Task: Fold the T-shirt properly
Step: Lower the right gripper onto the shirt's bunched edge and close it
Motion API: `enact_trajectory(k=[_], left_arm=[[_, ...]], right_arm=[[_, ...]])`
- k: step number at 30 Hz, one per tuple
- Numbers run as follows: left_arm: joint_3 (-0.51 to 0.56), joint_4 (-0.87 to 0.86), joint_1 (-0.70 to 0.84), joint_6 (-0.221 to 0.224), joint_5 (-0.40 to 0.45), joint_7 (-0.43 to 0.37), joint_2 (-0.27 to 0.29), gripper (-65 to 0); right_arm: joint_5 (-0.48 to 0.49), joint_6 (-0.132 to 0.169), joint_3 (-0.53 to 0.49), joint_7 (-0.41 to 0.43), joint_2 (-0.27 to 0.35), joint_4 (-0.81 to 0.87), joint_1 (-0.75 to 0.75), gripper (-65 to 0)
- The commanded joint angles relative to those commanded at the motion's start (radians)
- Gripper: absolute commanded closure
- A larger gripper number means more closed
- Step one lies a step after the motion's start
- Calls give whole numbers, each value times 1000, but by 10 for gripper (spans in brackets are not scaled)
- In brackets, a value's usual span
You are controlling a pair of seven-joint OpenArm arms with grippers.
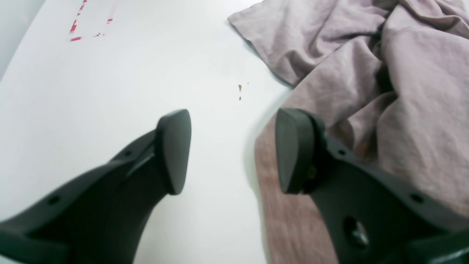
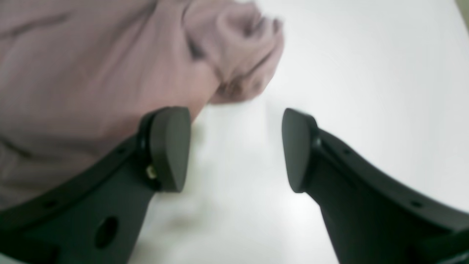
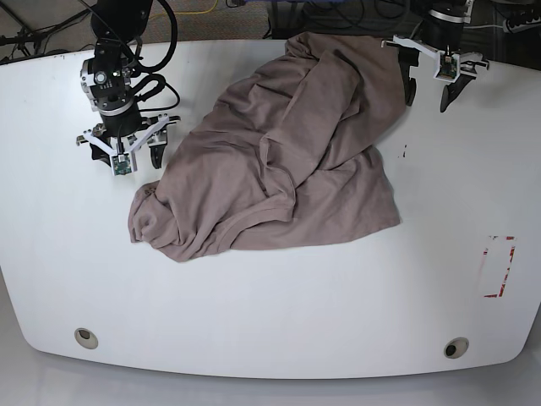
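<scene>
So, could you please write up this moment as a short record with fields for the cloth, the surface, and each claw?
cloth: large plain taupe T-shirt of soft wrinkly fabric, crumpled and unfolded, lying in a diagonal heap
surface: white table with a red-marked rectangle near one edge
left claw: open, empty, at the shirt's edge, one finger over cloth, the other over bare table
right claw: open, empty, beside a bunched end of the shirt
fold progress: none visible yet
</scene>
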Motion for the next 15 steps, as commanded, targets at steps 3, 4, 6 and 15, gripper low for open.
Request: enact_trajectory(k=[3, 4, 6, 15], left_arm=[[0, 1, 1, 1, 1, -1, 0, -341], [0, 1, 1, 1, 1, -1, 0, -341], [1, 1, -1, -1, 1, 2, 0, -341], [0, 8, -8, -1, -4, 6, 3, -344]], right_arm=[[-5, 19, 6, -4, 2, -35, 38, -388], [-7, 26, 9, -6, 3, -51, 53, -390], [-10, 47, 17, -13, 7, -91, 87, -394], [-13, 83, 12, -8, 49, -144, 84, -385]])
